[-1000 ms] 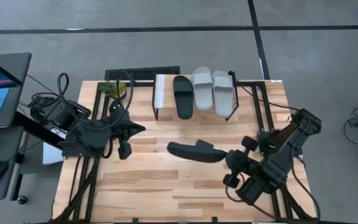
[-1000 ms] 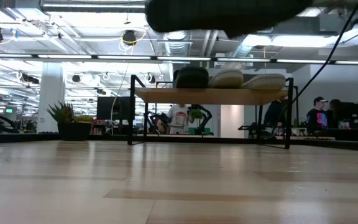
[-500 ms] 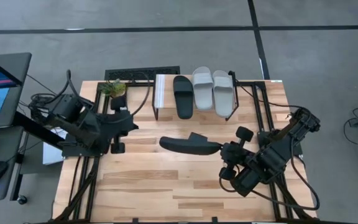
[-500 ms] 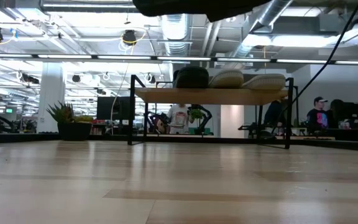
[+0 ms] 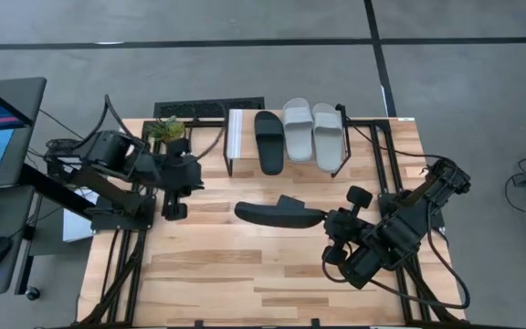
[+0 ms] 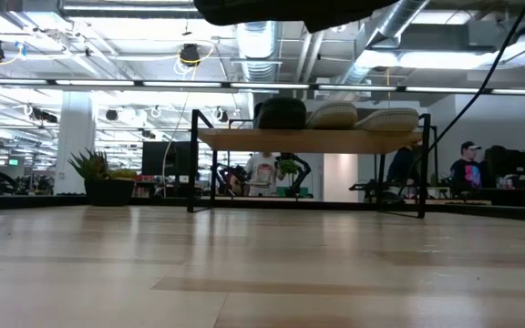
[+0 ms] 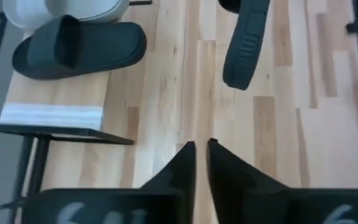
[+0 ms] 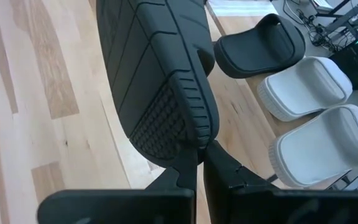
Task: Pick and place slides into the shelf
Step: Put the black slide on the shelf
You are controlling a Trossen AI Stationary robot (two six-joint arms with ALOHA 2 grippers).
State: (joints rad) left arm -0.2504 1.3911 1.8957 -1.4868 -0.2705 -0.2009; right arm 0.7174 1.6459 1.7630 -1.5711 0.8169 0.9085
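A light wooden table [image 5: 245, 274] fills the middle of the overhead picture, standing on a grey floor. Two dark robot arms reach over it, one from each side.

At the far edge of the table stands the shelf [image 5: 237, 137], a low rack with a pale plank top and thin black legs. Three slides lie side by side on it: one black slide [image 5: 268, 142], then two light grey slides [image 5: 298, 131] to its right. The plank's left end is bare. From table height, the shelf [image 6: 308, 139] appears across the table with the three slides in a row on top, and people show in the room far behind it.

The right arm comes in from the table's right side. The right gripper [image 8: 199, 160] is clamped on the toe edge of the fourth slide, a black slide [image 5: 278, 212], and holds it above the middle of the table, in front of the shelf and well apart from it. Its ribbed sole [image 8: 160, 87] faces that arm's wrist camera.

The left arm sits over the table's left part, near a small potted plant [image 5: 166, 129] at the far left corner. The left gripper [image 7: 200, 155] holds nothing; its fingers [image 7: 182, 163] are nearly together, with only a thin gap between them. Its camera looks toward the shelf's bare end and the held slide [image 7: 246, 43].
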